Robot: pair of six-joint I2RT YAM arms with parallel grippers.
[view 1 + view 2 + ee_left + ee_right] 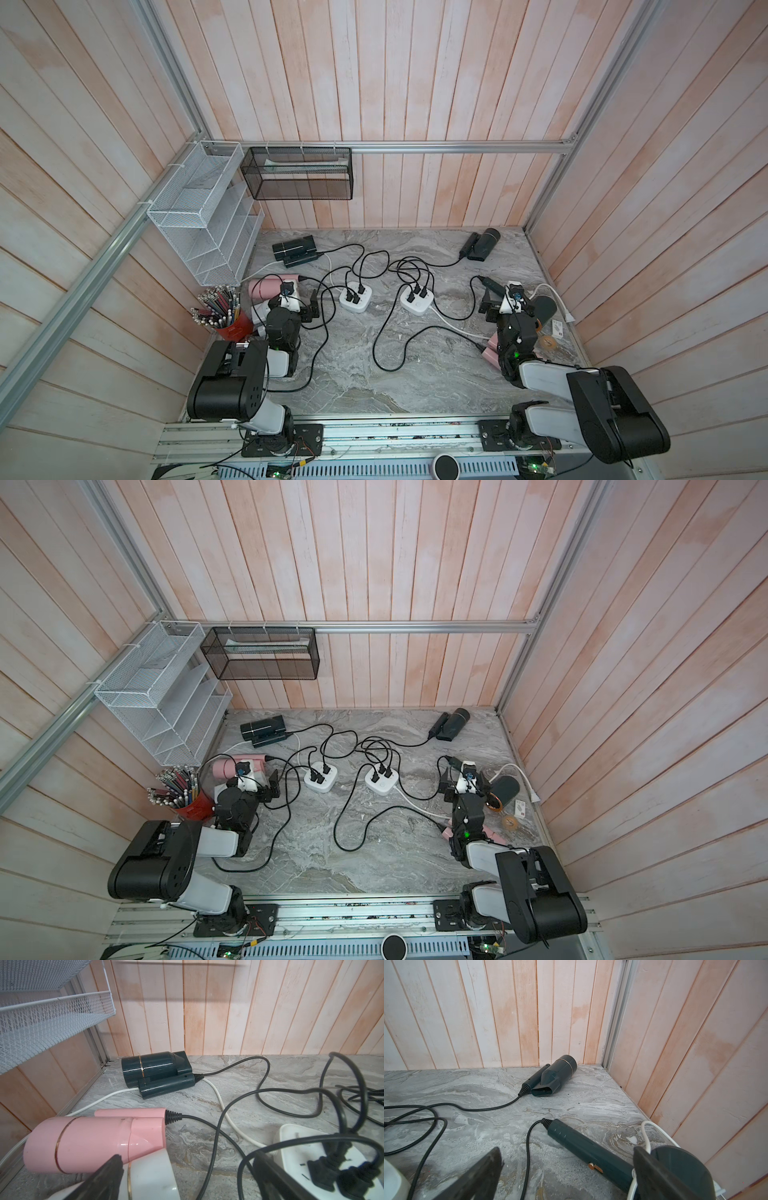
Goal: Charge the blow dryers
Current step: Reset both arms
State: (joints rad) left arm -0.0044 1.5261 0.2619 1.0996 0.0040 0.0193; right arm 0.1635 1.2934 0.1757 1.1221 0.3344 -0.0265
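- Presently, the left gripper [189, 1159] hangs low over the marble table [415, 374]. Its fingers are spread wide and grip nothing.
- One of its fingers shows in front of the pale dryer [149, 1178], the other just beside the left power strip [355, 297].
- The left pink dryer [89, 1147] lies touching the pale dryer, handle folded.
- The right gripper [566, 1152] is also wide open. The handle of the dark dryer [685, 1169] runs between its fingers in the wrist view, unclamped.
- The far-left black dryer [295, 248] and the far-right black dryer [482, 245] lie by the back wall, well apart.
- The right pink dryer [491, 351] is mostly hidden under the right arm.
- Black plugs sit in both the left strip and the right power strip [417, 302], with cords looping across the table between them.
- A red pencil cup [232, 328] stands at the left edge.
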